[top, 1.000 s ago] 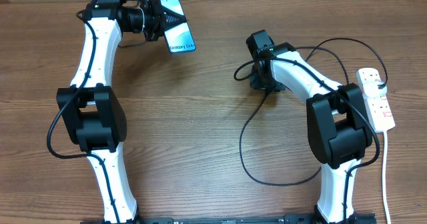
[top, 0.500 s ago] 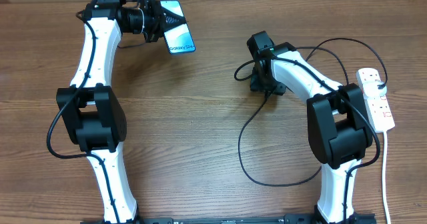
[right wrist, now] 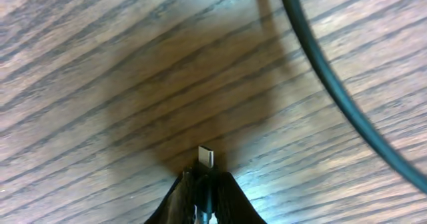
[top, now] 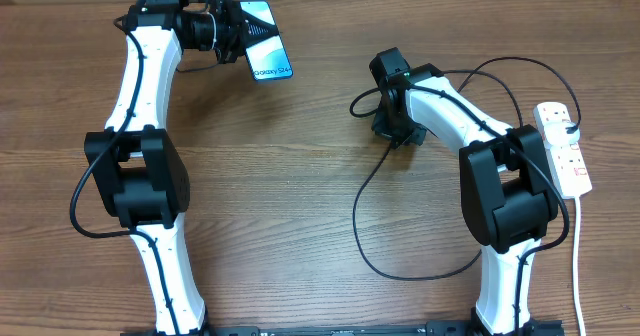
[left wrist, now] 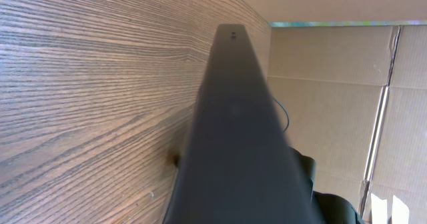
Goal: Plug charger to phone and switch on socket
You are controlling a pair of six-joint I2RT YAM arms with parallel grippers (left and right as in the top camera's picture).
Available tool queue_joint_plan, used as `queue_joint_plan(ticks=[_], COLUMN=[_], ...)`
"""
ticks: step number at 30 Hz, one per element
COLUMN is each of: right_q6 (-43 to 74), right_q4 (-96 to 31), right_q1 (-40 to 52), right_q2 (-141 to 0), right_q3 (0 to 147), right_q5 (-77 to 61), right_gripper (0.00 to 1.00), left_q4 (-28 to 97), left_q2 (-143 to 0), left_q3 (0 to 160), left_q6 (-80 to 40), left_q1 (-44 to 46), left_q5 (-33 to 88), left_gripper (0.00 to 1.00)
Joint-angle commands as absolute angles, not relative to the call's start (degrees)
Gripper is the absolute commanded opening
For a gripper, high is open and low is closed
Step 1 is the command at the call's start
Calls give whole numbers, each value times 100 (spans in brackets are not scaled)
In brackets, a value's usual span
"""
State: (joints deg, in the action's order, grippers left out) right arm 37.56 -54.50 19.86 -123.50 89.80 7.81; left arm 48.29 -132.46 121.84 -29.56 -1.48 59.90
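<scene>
My left gripper (top: 238, 34) is shut on the phone (top: 267, 41), holding it at the far left of the table with its cyan screen showing. In the left wrist view the phone's dark edge (left wrist: 233, 131) fills the middle and hides my fingers. My right gripper (top: 392, 131) is shut on the charger's connector (right wrist: 206, 159), whose silver tip sticks out between the black fingers (right wrist: 233, 199) just above the wood. The black cable (top: 362, 216) loops over the table towards the white socket (top: 563, 148) at the right edge.
The socket's white cord (top: 578, 266) runs down the right side to the front edge. The cable also crosses the right wrist view (right wrist: 333, 84). Cardboard panels (left wrist: 333, 84) stand beyond the table's far edge.
My right gripper has shifted slightly with the connector, and the cable loop has followed to the left. The left arm and phone have not moved.
</scene>
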Motion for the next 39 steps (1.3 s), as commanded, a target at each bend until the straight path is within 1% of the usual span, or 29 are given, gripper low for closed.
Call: queue_joint_plan(ticks=[1, 5, 8, 14, 16, 21, 26, 29, 32, 36, 39], right_q6=[3927, 3924, 3927, 3920, 3750, 2598, 1411, 1341, 1341, 1343, 1345], right_q4=[-5437, -5367, -5299, -5122, -5013, -4574, -3981, -3575, -3242, -2952, -2665], right_q1=[1975, 1975, 1975, 1973, 1973, 1955, 1879, 1844, 1835, 1852, 1863], right_q2=[-12390, -12392, -12392, -12392, -12372, -12011, -11437, -11242, -11196, -11196, -11196], right_q3=[8995, 8995, 8995, 8995, 9004, 9008, 9008, 9008, 9008, 9008, 9008], right_q5=[633, 633, 631, 329, 69, -1417, -3997, -5028, -5664, -6108, -6504], right_gripper=[11, 11, 4, 4, 4, 4, 4, 4, 4, 4, 4], left_q4=[4823, 4821, 4823, 4823, 4816, 4449, 3599, 3142, 2740, 2248, 1909], left_q2=[-13039, -13039, -13039, -13039, -13039, -13039, -13039, -13039, -13039, -13039, -13039], left_q3=[12202, 12202, 12202, 12202, 12202, 12202, 12202, 12202, 12202, 12202, 12202], left_q6=[-2825, -2825, -2825, -2825, -2825, -2827, -3011, -3269, -3485, -3505, -3791], left_q1=[-104, -102, -104, -104, -104, -126, -137, -134, -132, -97, -30], left_q5=[6108, 6106, 6108, 6110, 6206, 6936, 7835, 8090, 8232, 8438, 8517], left_gripper=[4, 4, 4, 4, 4, 4, 4, 4, 4, 4, 4])
